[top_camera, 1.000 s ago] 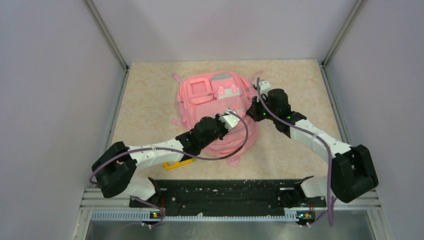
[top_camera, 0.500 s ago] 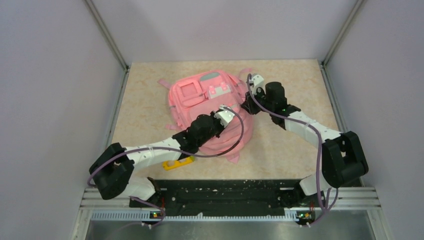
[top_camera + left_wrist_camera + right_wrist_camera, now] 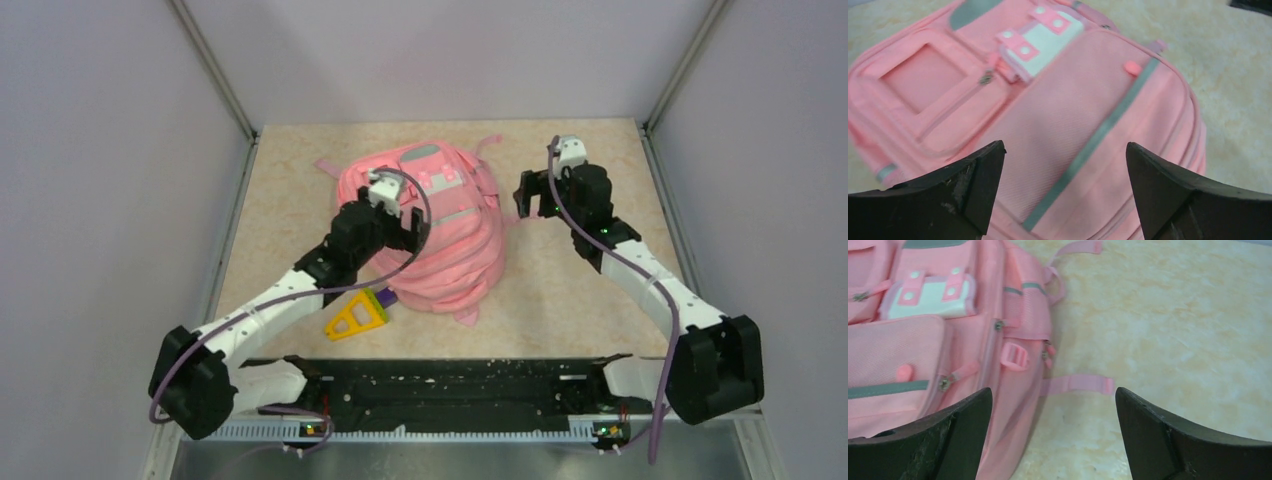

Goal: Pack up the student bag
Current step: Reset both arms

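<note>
The student bag point(image 3: 455, 250) is a large pink backpack lying front-up in the middle of the table, its pockets and grey strips facing up. My left gripper point(image 3: 402, 218) hovers over the bag's left front part. Seen from the left wrist, this gripper point(image 3: 1064, 146) is open, with only the bag's point(image 3: 1058, 110) fabric and a grey strip showing between the fingers. My right gripper point(image 3: 522, 196) hangs just right of the bag. The right wrist view shows it point(image 3: 1053, 390) open over the bag's point(image 3: 923, 355) side edge and bare table, holding nothing.
A yellow triangular ruler point(image 3: 354, 318) lies by the bag's near-left corner, next to a small purple item point(image 3: 386, 298). A loose pink strap point(image 3: 1079, 384) trails onto the table right of the bag. The black base rail point(image 3: 450, 385) runs along the near edge. Walls enclose three sides.
Both grippers have gone from shut to open and let go of the bag. The left arm swung left and farther, the right arm moved right and farther. The bag shifted slightly left, and the left arm's move uncovered the ruler.
</note>
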